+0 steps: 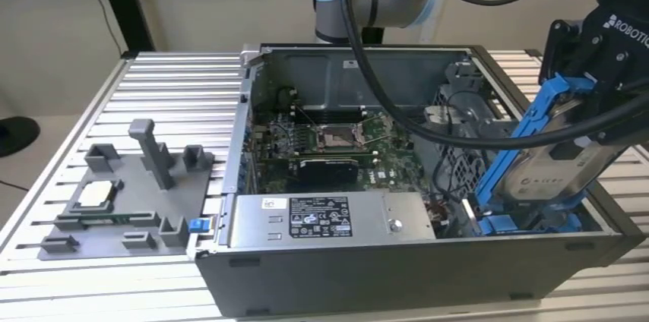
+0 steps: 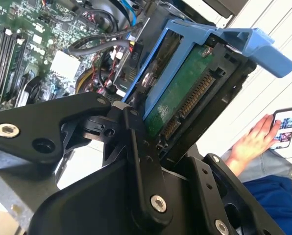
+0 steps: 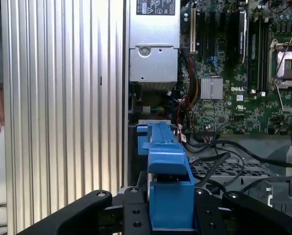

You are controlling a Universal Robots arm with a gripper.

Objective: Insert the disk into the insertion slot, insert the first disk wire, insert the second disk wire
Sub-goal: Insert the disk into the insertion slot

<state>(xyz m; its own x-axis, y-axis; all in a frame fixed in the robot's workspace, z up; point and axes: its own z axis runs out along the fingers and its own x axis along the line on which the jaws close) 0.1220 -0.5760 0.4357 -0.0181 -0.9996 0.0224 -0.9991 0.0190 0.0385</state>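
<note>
Item 1: gripper (image 1: 583,105), at the exterior view's right edge. We record its black fingers (image 3: 212,215) clenched on the disk (image 1: 548,174), pinching the blue carrier from both sides (the grasp is plain in both wrist views).

Item 2: the disk. Silver-grey drive with a white label. It is held steeply tilted, upper end at the gripper and lower end down inside the computer case (image 1: 406,284), in the lower right of the exterior view. The second wrist view shows its green board and connector row facing the camera.

Item 3: insertion slot (image 1: 502,225). Its blue tabs are at the case's lower right corner, just under the disk's lower end. We cannot tell whether they touch.

Item 4: motherboard (image 1: 335,147), mid-case, with black cables (image 1: 406,71) draped above it.

Item 5: power supply (image 1: 315,219), a grey box with a sticker along the case's near wall.

Item 6: grey fixture tray (image 1: 121,200) on the ribbed table (image 1: 172,94), in the exterior view's left.

Item 7: a person's hand (image 2: 254,142) by a phone (image 2: 288,128).
</note>
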